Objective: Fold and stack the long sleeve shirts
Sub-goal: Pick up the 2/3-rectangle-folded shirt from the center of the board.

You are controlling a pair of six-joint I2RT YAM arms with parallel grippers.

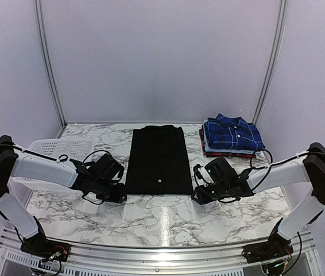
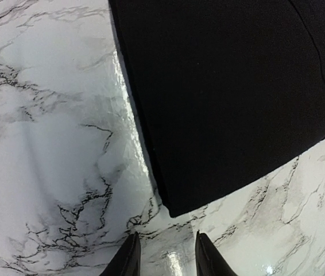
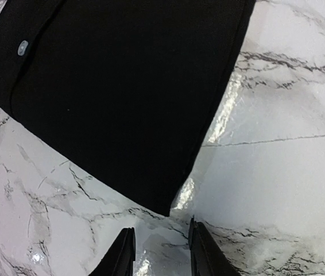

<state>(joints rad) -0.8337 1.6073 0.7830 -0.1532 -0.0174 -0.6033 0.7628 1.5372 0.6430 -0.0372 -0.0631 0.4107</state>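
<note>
Your black shirt [image 1: 158, 158] lies flat at the centre of the table [image 1: 162, 221], folded into a long narrow rectangle that runs from 12 to 6 o'clock. One small white button [image 1: 160, 180] shows near its 6 o'clock hem.

At 2 o'clock from it sits the folded stack, with the blue plaid shirt [image 1: 233, 132] on top and a red shirt [image 1: 225, 154] peeking out underneath. The white mesh basket [image 1: 53, 148] stands at 9 o'clock, near the table's left edge.

Your left arm [image 1: 42, 169] reaches in low toward the shirt's 7 o'clock corner. In the wrist view your left fingers [image 2: 129, 260] stand apart over bare marble, with that corner just ahead of them and nothing between them.

Your right arm [image 1: 277, 172] mirrors this at the 5 o'clock corner. Your right fingers [image 3: 201, 253] are likewise apart and empty, just short of the cloth's tip and not touching it.
</note>
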